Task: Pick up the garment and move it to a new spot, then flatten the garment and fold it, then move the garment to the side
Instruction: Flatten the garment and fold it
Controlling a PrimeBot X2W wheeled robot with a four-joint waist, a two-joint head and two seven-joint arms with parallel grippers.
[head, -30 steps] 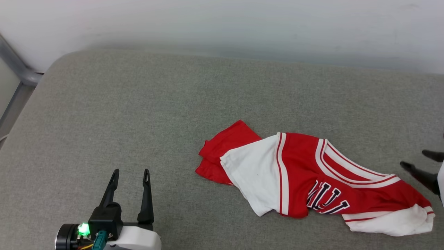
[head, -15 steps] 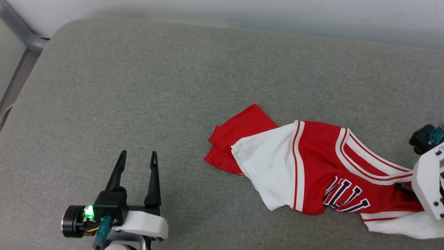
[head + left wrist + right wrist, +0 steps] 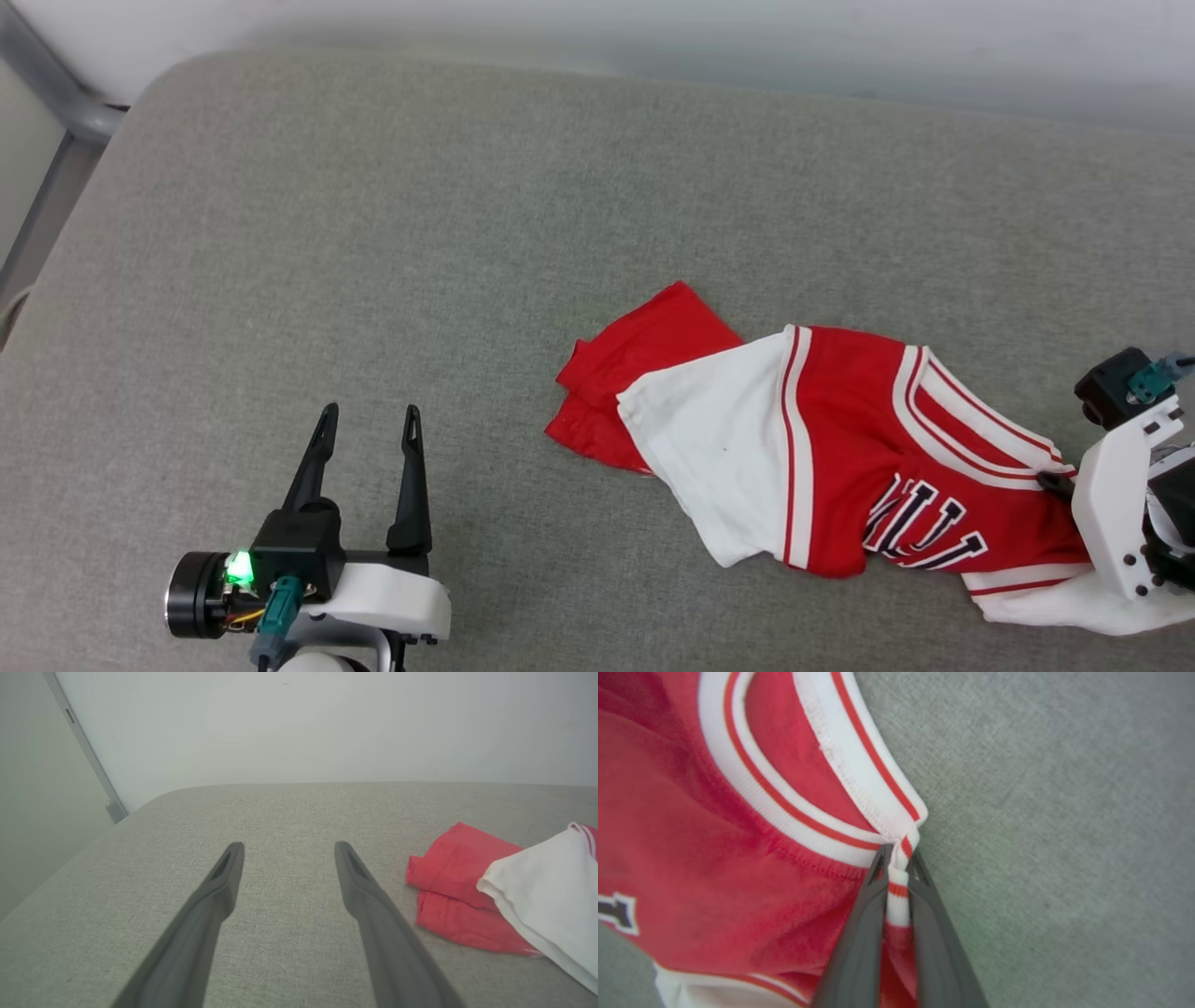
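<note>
The garment (image 3: 840, 448), a red jersey with white sleeves, striped trim and black lettering, lies crumpled on the grey cushion's right half. My right gripper (image 3: 1055, 482) is at its right end, mostly hidden under the white wrist. In the right wrist view the right gripper (image 3: 896, 856) is shut on the striped collar trim of the garment (image 3: 714, 826), a fold of trim pinched between both fingers. My left gripper (image 3: 366, 415) rests open at the lower left, well left of the garment. In the left wrist view the left gripper (image 3: 288, 845) holds nothing, and the garment (image 3: 467, 882) lies to its right.
The grey cushion (image 3: 373, 233) spreads wide to the left and behind the garment. A pale wall (image 3: 653, 37) runs along its far edge. A grey metal frame (image 3: 47, 84) stands off the cushion's far left corner.
The right gripper came in over the garment's right end and shut on the collar trim. The head camera shifted. The left gripper stayed open and still.
</note>
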